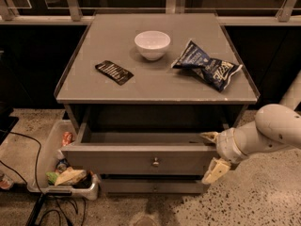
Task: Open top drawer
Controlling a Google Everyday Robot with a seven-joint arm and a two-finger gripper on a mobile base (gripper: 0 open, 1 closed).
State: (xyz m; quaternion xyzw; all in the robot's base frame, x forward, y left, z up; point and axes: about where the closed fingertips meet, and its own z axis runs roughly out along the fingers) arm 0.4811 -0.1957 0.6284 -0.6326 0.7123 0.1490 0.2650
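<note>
Gripper [212, 153] is sitting below the front right corner of the desk [155, 86], fingers spread apart, straddling the right end of the pulled-out top drawer [117, 161].

Open gap above pulled-out top drawer [122, 161], under table [94, 41] edge. Right end of drawer front blocked by end effector [212, 153]. Left side hemmed by plastic bin [44, 164] on floor [263, 197]. On table, bowl [152, 44], chip bag [207, 67], dark packet [114, 72] well apart; passable between. Bare floor ahead of drawer.
</note>
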